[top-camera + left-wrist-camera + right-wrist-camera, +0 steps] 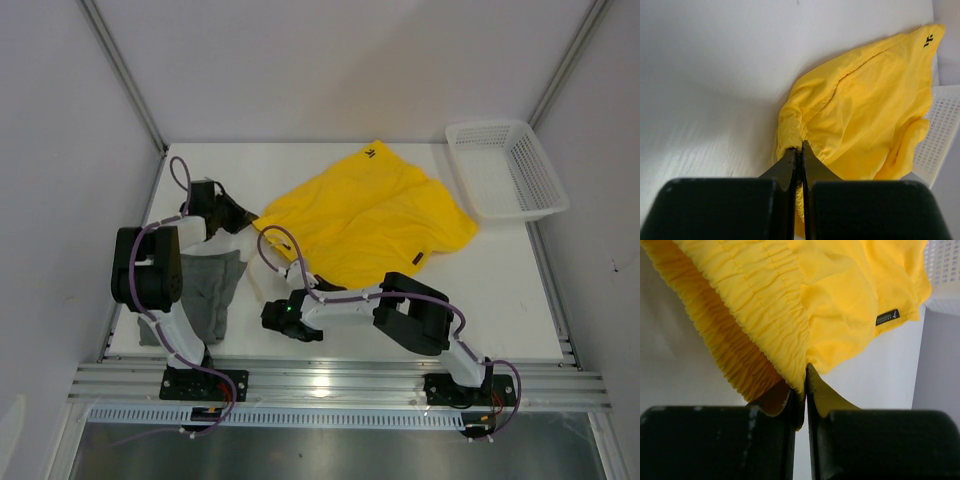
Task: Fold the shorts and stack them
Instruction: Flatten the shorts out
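- The yellow shorts (370, 215) are spread mid-table; the grey shorts (210, 285) lie near left.
- The left gripper (799, 150) and right gripper (805, 377) are clamped tight on the yellow hem.
- The cloth is judged light and floppy, best held by the elastic waistband.

Left arm (150, 270): chunky black joint housings with white tube links between them. Right arm (410, 315): same build and same colours. A thin purple cable (345, 297) is strung along each arm. Small green light (290, 309) lit on the right arm's far end. Each arm is bolted on a flat black base plate (205, 383), with red wires (230, 398) beside it. Wrist views: jaws matte black, square blocky bodies, thin fingers (786, 162) tapering to points. A few pale specks on the right block.
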Robot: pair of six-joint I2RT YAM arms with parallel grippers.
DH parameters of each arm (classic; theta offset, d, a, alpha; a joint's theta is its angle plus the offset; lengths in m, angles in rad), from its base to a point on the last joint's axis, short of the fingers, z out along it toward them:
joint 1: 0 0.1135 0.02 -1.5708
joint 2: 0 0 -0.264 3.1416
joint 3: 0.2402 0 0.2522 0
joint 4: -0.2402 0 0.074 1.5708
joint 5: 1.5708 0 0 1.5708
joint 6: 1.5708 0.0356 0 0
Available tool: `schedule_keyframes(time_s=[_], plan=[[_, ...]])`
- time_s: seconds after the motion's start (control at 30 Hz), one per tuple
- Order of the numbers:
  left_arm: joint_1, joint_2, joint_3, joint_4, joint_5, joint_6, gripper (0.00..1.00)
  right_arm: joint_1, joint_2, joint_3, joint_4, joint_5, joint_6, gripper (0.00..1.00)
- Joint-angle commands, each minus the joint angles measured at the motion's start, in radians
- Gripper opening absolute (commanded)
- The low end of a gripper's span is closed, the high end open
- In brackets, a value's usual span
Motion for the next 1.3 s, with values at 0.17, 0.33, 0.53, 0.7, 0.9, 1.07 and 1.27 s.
schedule_keyframes(time_s=[0.17, 0.33, 0.53, 0.7, 0.9, 1.07, 1.27], plan=[[0.041, 0.017, 0.096, 0.115, -0.099, 0.037, 0.00, -0.007, 0.023, 0.142, 0.002, -0.015, -0.173, 0.33], [0.043, 0.092, 0.194, 0.118, -0.073, 0.047, 0.00, 0.015, -0.006, 0.201, 0.103, -0.100, -0.276, 0.49], [0.048, 0.178, 0.303, 0.115, -0.019, 0.056, 0.00, 0.025, -0.081, 0.186, 0.247, -0.360, -0.370, 0.56], [0.049, 0.250, 0.370, 0.086, -0.007, 0.092, 0.00, -0.030, -0.172, 0.115, 0.402, -0.638, -0.410, 0.61], [0.064, 0.327, 0.479, 0.058, 0.050, 0.100, 0.04, -0.217, -0.276, 0.011, 0.537, -0.850, -0.401, 0.49], [0.067, 0.307, 0.481, 0.034, 0.033, 0.122, 0.35, -0.336, -0.258, 0.014, 0.598, -0.936, -0.434, 0.38], [0.080, 0.255, 0.495, -0.076, -0.050, 0.160, 0.63, -0.469, -0.192, 0.034, 0.658, -1.013, -0.436, 0.34]])
